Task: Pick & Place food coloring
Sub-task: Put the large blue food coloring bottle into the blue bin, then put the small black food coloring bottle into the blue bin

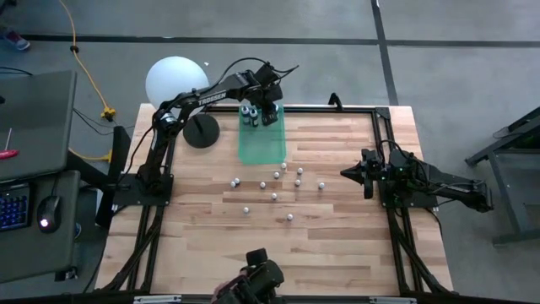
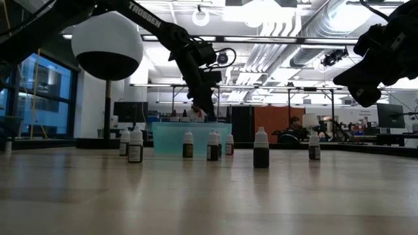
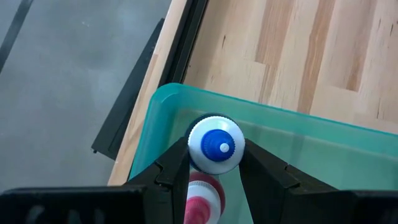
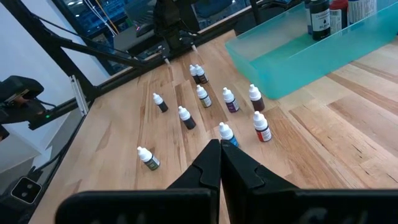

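- In the left wrist view, nearest the lens, the left tool pinches a small bottle with a white cap and blue tip between its two dark fingers.
- Just under that bottle, between the same fingers, a second bottle with a red and white top shows; whether it touches the fingers cannot be told.
- Below and around the left tool lies the green tray, its corner just ahead of the fingers; the held bottle is over the tray's inside.
- From above, the left tool is at the tray's far end, beside a few dark bottles standing in the tray.
- Past the tray's near edge, about ten loose bottles stand scattered on the table, well apart from the left tool.
- The right tool is pressed together, empty, hovering at the table's right side with the scattered bottles ahead of it.
- A white ball lamp stands behind the left arm.
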